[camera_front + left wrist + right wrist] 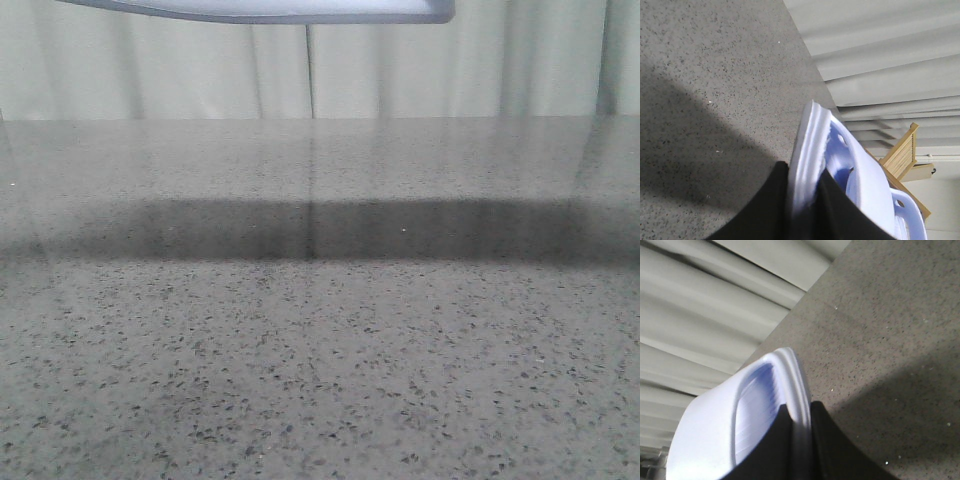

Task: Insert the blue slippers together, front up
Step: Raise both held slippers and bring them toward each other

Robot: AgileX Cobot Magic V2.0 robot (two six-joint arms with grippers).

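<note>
In the front view, only a long, flat, pale blue-grey edge [270, 10] is seen at the 12 o'clock border of the picture, raised well above the speckled grey desk [320, 380]. Whether it belongs to the slippers cannot be told from that view. A broad dark shadow band [320, 232] is cast across the desk beneath it, and pale pleated curtains [180, 70] are hung behind the far edge of the desk.

In the left wrist view, the left hand [805, 210] is seen clamped on the sole edge of one lavender-blue slipper [810, 150], which is pinched between the two black fingers [767, 210]. The strap with its side cut-outs is seen beyond the sole, and a second strap part [907, 212] with cut-outs lies towards 4 o'clock of it; whether that is the other slipper cannot be told. The slipper is held off the desk. A wooden slatted frame [902, 157] is seen beyond it, against the curtains.

In the right wrist view, the right hand [801, 450] is likewise closed on the rim of a slipper [710, 440], the sole edge being gripped between its black fingers [842, 450]. The ribbed footbed [755, 410] is faced away from the desk. This slipper, too, is held clear of the desk surface.
</note>
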